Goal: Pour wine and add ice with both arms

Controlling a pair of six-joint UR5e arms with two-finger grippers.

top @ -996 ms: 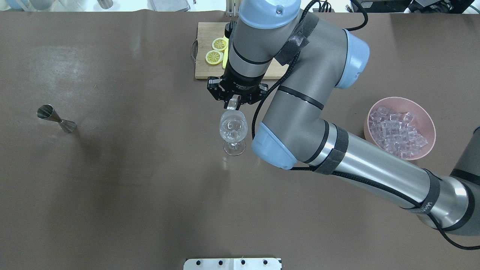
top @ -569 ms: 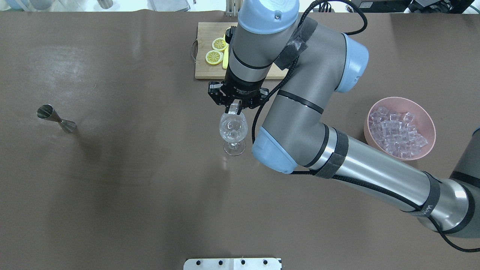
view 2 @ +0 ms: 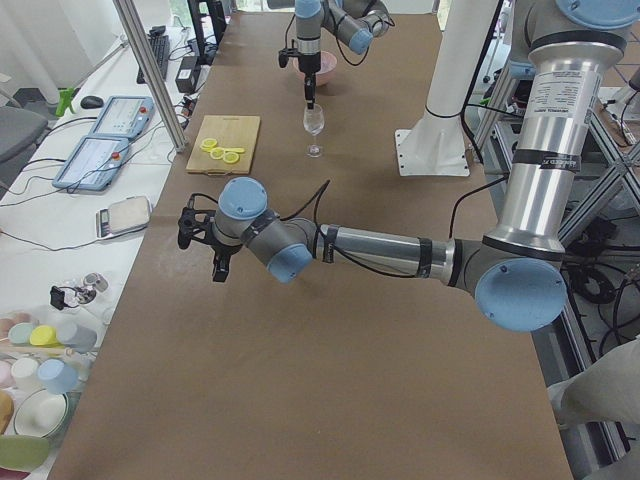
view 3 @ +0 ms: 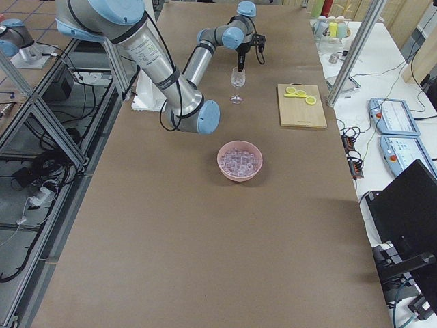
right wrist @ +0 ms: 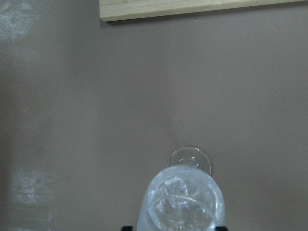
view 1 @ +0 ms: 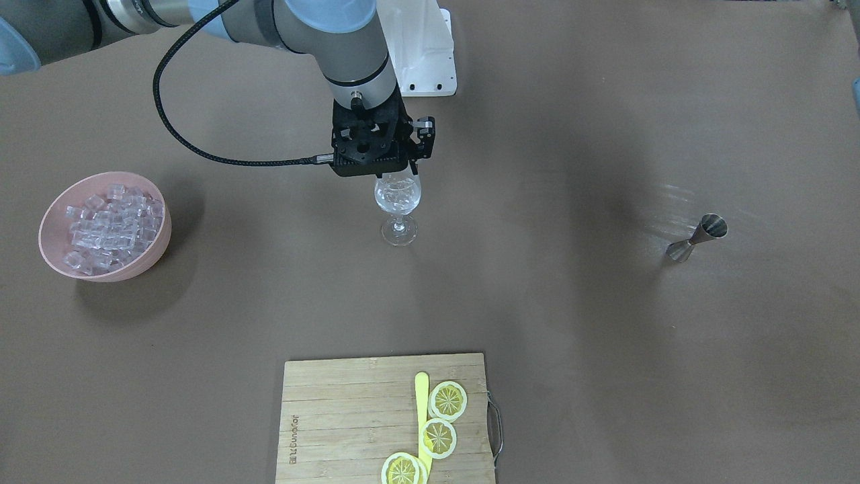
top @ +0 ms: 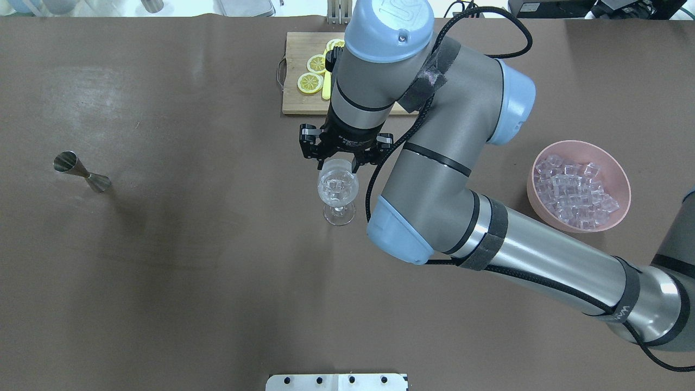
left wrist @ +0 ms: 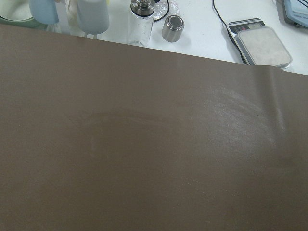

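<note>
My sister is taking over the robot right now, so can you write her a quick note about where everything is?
Right gripper: open, hovering just over the wine glass.
Left gripper: over the table, far from the glass; it is wide open.
Ice fills the pink bowl; several cubes lie in the glass. Jigger stands apart on the robot's left side.
Done: some ice added.
Left: no wine shows in the glass, so pouring remains.

table: brown cover | side bench: white, cluttered | frame posts: aluminium | floor: tiled
</note>
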